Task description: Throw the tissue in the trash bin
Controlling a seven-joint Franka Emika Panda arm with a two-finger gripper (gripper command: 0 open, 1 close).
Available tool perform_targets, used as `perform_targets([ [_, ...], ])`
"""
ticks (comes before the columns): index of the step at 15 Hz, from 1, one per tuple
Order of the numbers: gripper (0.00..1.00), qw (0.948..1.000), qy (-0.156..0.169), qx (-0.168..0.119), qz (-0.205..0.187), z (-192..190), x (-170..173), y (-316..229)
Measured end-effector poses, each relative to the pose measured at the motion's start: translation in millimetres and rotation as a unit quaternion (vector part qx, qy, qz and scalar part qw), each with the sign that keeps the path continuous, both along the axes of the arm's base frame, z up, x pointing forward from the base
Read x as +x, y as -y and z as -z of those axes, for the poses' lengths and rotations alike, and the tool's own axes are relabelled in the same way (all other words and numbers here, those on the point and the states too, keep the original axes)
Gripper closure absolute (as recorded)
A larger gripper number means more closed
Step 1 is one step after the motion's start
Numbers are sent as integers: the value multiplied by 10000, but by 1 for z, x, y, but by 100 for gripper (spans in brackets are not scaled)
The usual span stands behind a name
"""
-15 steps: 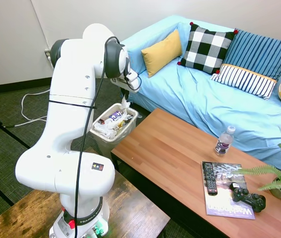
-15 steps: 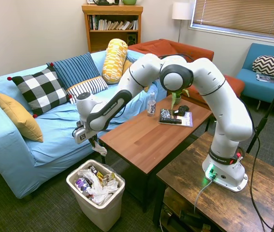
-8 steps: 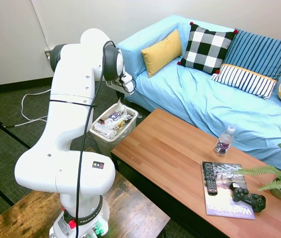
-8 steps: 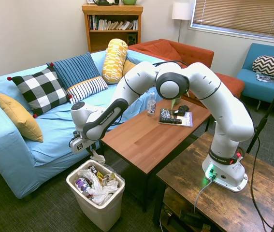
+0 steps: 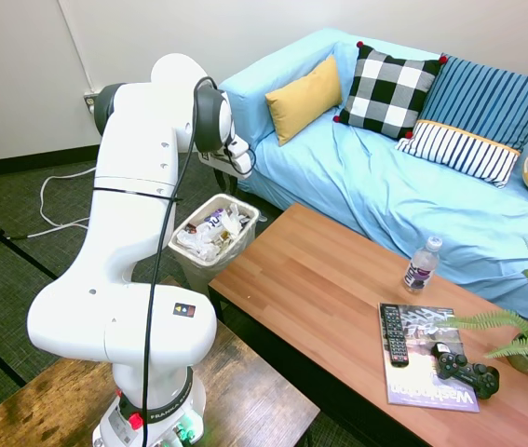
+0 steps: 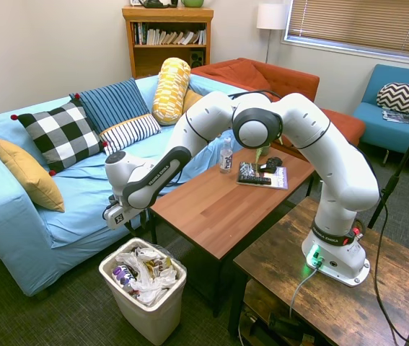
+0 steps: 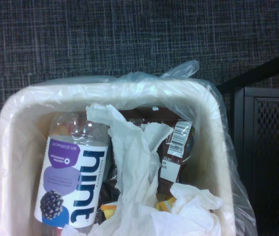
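The trash bin (image 6: 154,317) stands on the carpet between the blue sofa and the coffee table, lined with a clear bag and full of wrappers and papers. The tissue (image 7: 134,157), a twisted white wad, lies on top of that trash, next to a "hint" bottle (image 7: 75,182). It shows at the bin's top in both exterior views (image 5: 231,217) (image 6: 141,254). My gripper (image 6: 133,225) hangs just above the bin's rim (image 5: 182,250), open with nothing in it. In the first exterior view the gripper (image 5: 237,173) is partly hidden by the arm.
The wooden coffee table (image 6: 211,209) sits right beside the bin and carries a water bottle (image 6: 226,153), a magazine with a remote (image 5: 412,358) and a game controller (image 5: 464,368). The blue sofa (image 6: 60,216) with its pillows borders the bin's other side.
The gripper carried the tissue down over the bin and let it go. The tissue dropped from the fingers onto the trash. The arm has barely moved in the last half second.
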State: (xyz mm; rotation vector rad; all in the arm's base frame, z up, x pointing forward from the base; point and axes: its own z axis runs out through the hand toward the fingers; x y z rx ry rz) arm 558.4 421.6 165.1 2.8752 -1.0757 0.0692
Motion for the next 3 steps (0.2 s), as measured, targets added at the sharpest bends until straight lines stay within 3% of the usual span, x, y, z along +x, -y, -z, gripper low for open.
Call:
perform_targets([
  [3,0,10000,-27,-18,-32,-3,4,3],
])
